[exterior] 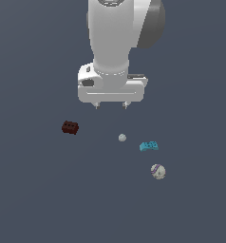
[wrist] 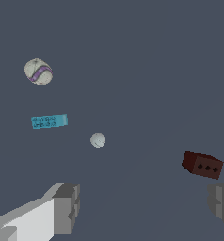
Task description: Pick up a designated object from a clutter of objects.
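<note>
Plain pale ball point(exterior: 122, 137) lies below the spread jaws.

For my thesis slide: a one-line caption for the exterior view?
Open gripper above a plain pale ball, flanked by a dark red brick, cyan brick and purple-striped ball.

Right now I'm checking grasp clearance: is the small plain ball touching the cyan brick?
Apart. The exterior view shows bare floor between the small plain ball and the cyan brick; the wrist view shows the same gap.
</note>
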